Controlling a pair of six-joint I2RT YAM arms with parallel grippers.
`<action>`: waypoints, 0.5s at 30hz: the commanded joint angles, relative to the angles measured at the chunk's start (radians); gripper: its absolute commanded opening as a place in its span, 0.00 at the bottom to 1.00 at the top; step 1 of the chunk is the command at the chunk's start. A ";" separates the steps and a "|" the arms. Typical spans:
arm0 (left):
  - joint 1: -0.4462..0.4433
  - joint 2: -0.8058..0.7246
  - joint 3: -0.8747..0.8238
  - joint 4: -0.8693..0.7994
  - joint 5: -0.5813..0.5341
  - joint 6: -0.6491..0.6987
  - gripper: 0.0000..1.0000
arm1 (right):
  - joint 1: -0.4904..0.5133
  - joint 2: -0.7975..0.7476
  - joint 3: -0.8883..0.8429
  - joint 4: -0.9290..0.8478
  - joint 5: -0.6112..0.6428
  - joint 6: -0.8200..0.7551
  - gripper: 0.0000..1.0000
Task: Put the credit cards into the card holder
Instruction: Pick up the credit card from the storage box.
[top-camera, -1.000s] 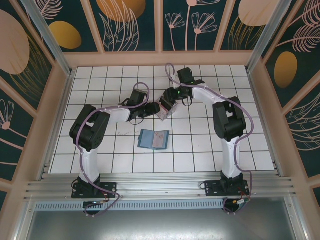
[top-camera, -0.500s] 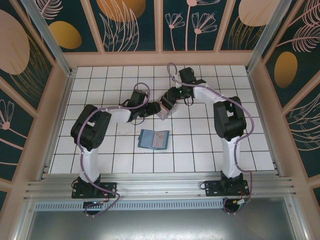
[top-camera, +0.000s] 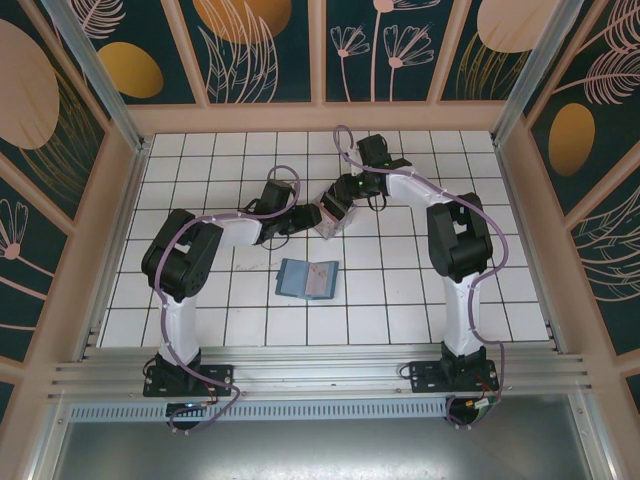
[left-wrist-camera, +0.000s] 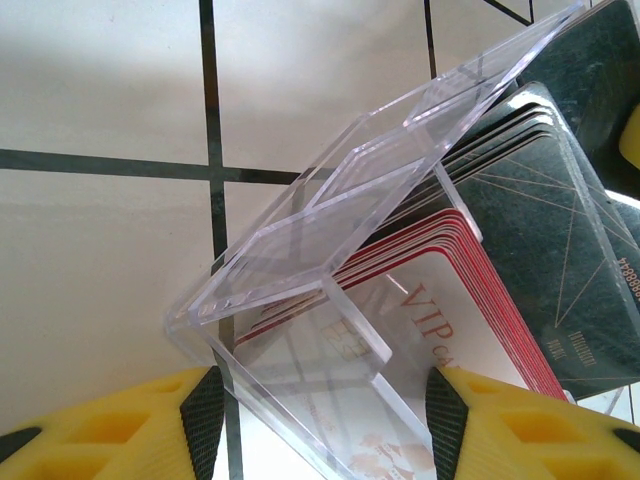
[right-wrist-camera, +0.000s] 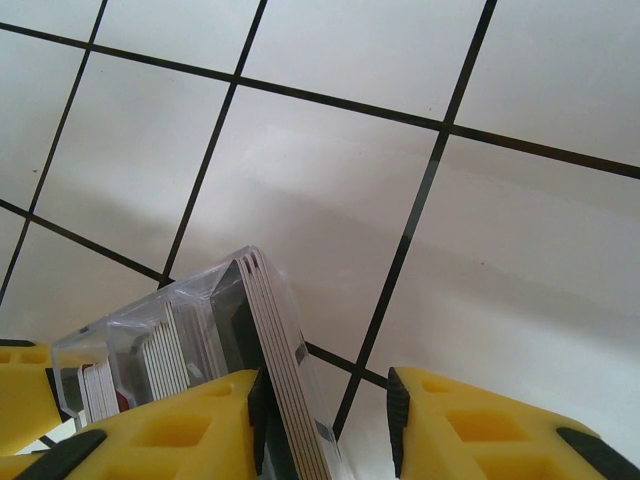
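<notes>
The card holder, a teal wallet, lies open on the white tiles in front of both grippers, with something pale pinkish on its right half. The credit cards stand as a stack in a small clear plastic box with an open top; the stack has a white VIP card, red-edged cards and dark cards. My left gripper is part open around this box. My right gripper is open around the top edge of several cards, which rest against its left pad.
Both arms meet at mid-table, the left gripper and right gripper facing each other over the box. Wooden walls ring the tiled floor. Bare tiles lie around the wallet and to the right.
The right wrist has shifted very slightly at the box. The left arm, the box and the wallet have not moved.
</notes>
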 joint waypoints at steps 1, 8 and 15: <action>0.005 0.020 -0.032 -0.056 -0.018 -0.001 0.58 | -0.013 -0.042 0.010 -0.022 0.090 -0.014 0.38; 0.005 0.019 -0.030 -0.053 -0.012 -0.004 0.58 | -0.013 -0.061 -0.004 -0.006 0.110 -0.008 0.37; 0.005 0.019 -0.033 -0.053 -0.013 -0.005 0.58 | -0.007 -0.056 -0.017 -0.001 0.051 -0.020 0.33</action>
